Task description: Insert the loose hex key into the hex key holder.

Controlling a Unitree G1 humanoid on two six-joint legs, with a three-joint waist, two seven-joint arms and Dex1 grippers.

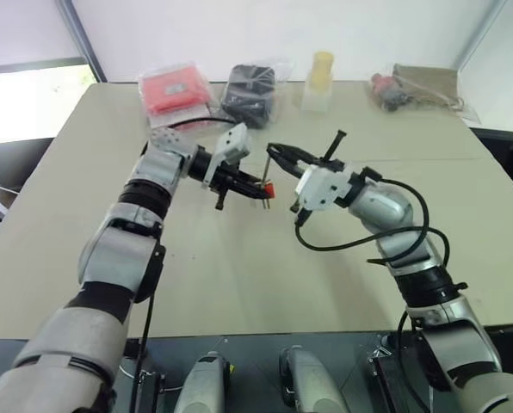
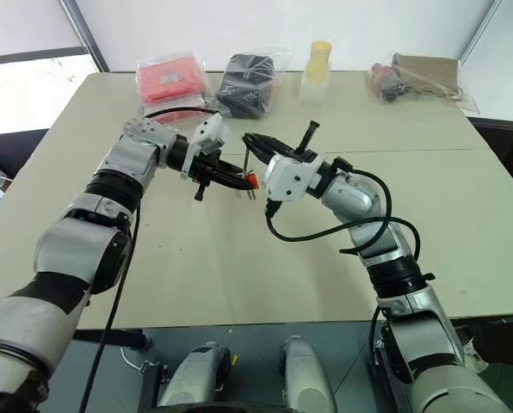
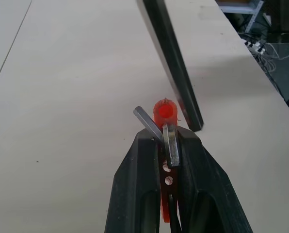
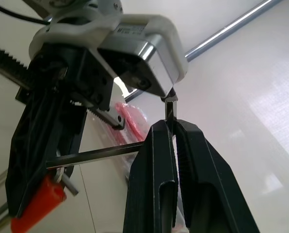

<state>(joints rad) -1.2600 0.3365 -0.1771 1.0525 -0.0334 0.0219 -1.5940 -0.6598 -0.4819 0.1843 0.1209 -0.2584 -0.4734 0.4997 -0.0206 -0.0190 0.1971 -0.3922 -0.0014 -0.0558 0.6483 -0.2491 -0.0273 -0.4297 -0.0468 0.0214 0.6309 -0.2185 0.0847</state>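
Both grippers meet in the air above the middle of the table (image 1: 239, 284). The left gripper (image 1: 258, 188) is clenched on the hex key holder (image 1: 271, 188), which points to the right. The right gripper (image 1: 274, 151) grasps the loose hex key (image 4: 98, 155) by its bent end; the long shaft runs left, its tip just beside the holder, apparently not yet inserted.

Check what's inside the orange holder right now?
The hex key holder, clamped in the left end effector, holds two short keys plus empty holes. The fingers cover its lower body.
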